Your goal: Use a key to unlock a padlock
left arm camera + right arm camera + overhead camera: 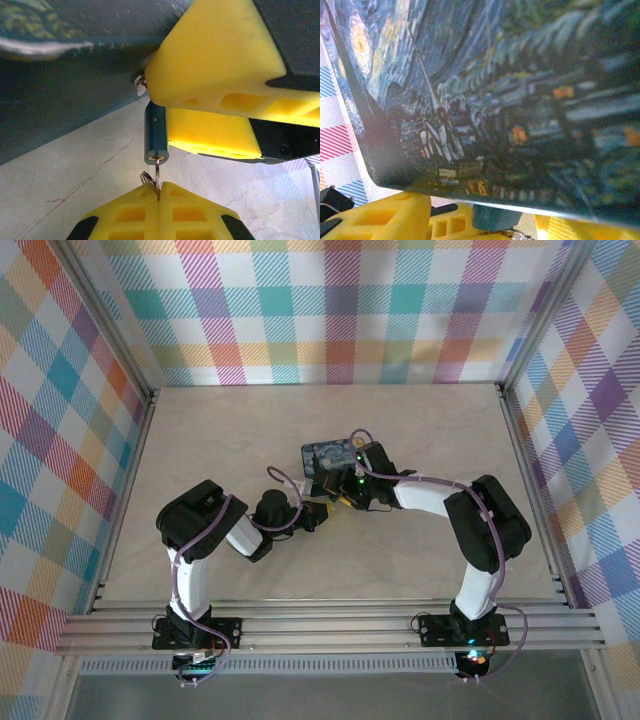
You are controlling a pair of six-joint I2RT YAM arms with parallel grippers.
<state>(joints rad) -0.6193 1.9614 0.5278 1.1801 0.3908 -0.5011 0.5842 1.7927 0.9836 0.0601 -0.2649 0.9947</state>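
Yellow fingers [125, 215] of the left gripper [159, 194] are sitting closest to the left wrist camera, at the bottom of its view. Its jaws are pressing fully together, pinching the thin metal blade of a key [158, 175]. A small wire key ring [146, 177] is hanging just beside the blade. The key's tip is sitting in the keyhole on the end face of the padlock [156, 131], a tiny blue body standing directly above the left fingertips.

The right gripper [165, 106] is reaching in from the right. Its jaws are standing about half open, clamping the padlock body between them and holding it clear of the pale, veined table [75, 175]. A silvery shackle [140, 84] is peeking out at the lock's far end, beside the upper right finger. Whether it is latched cannot be told. A dark blue-green tin [60, 85] is lying just behind the lock.

From the right wrist camera, the tin [495, 100] is looming very close and blurred, its swirly night-sky painting facing the lens. The padlock [492, 218] is showing just below its edge.

From overhead, both arms are bending inward. The left gripper [318, 512] and right gripper [345, 498] are meeting tip to tip near the middle of the table [200, 440], just in front of the tin [328, 454]. Plaid walls [340, 310] are surrounding the table.
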